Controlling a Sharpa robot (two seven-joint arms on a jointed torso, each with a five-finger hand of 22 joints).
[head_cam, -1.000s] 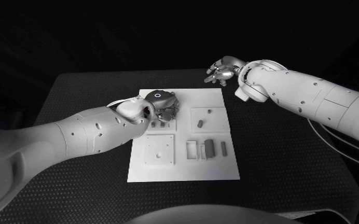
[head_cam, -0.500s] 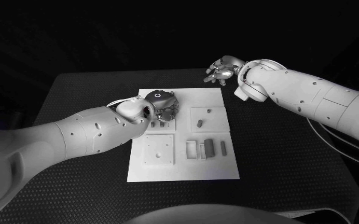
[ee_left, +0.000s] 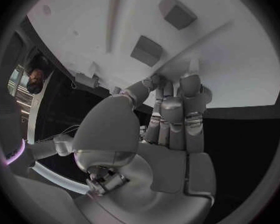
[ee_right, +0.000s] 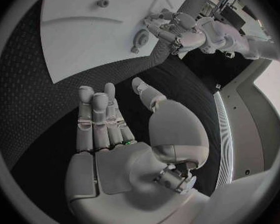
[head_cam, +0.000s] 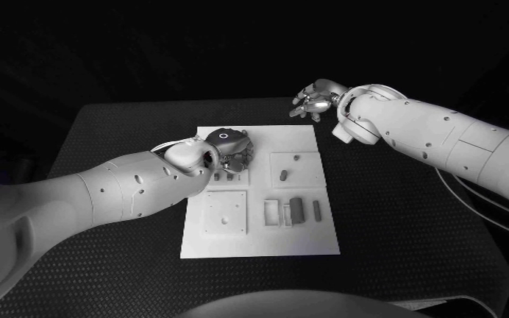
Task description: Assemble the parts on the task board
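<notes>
The white task board (head_cam: 260, 243) lies in the middle of the table. My left hand (head_cam: 228, 148) is down over its far left block, fingertips (ee_left: 179, 84) and thumb drawn together against the board's surface (ee_left: 239, 59). Whether a part sits between them is hidden. Two grey parts (ee_left: 176, 11) (ee_left: 146, 50) lie on the board beyond the fingers. My right hand (head_cam: 315, 101) hovers over the table past the board's far right corner, fingers apart and palm (ee_right: 115, 154) bare. The right wrist view shows the board (ee_right: 90, 40) and my left hand (ee_right: 184, 32) on it.
The black table (head_cam: 413, 215) extends on all sides of the board. Grey bars (head_cam: 298, 210) lie beside empty white trays at the board's near right. A small peg (head_cam: 283, 176) stands in the far right block, and a square block (head_cam: 226, 213) lies near left.
</notes>
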